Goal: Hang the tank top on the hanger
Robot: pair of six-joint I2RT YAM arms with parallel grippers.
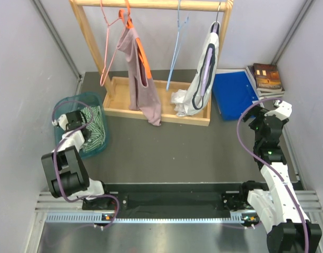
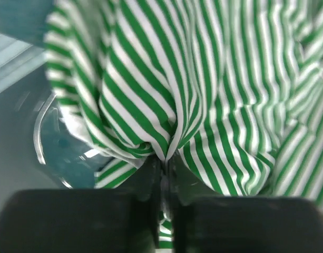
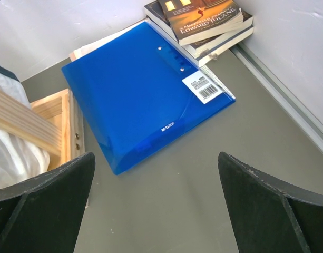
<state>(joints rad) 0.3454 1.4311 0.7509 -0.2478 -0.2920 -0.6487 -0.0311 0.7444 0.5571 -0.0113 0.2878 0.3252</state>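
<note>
The green-and-white striped tank top point(image 1: 96, 132) lies bunched in a teal basket point(image 1: 96, 98) at the left. My left gripper point(image 1: 75, 120) is down in the basket, shut on a fold of the tank top point(image 2: 150, 89); in the left wrist view the fingers point(image 2: 145, 179) pinch the fabric between them. The light-blue wire hanger point(image 1: 177, 50) hangs from the wooden rail point(image 1: 150, 4) at the back. My right gripper point(image 1: 268, 117) is open and empty above the grey table at the right, its fingertips point(image 3: 61, 184) wide apart.
A wooden rack base tray point(image 1: 119, 108) stands at the back centre. On the rail hang a pink hanger point(image 1: 109, 42), a mauve top on an orange hanger point(image 1: 140, 79) and a white top with dark trim point(image 1: 203, 79). A blue folder point(image 3: 145, 89) and books point(image 3: 203, 21) lie at the right.
</note>
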